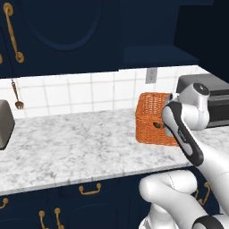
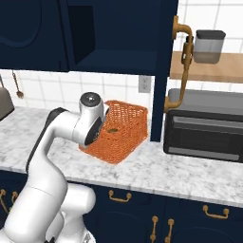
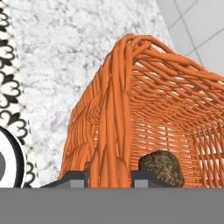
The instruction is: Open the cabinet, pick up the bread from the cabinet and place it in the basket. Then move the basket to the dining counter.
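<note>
A: Where is the small golden-brown bun of bread [image 3: 162,167]?

B: Inside the rectangular orange woven basket [image 2: 124,129], on the white-grey marble worktop [image 1: 67,147] left of the dark grey oven [image 2: 205,124].

A: And the two-finger gripper [image 3: 107,177]?

B: Its dark tips sit narrowly either side of the basket's near rim, clamped on the wall.

A: Any readable writing?

B: None that I can read.
</note>
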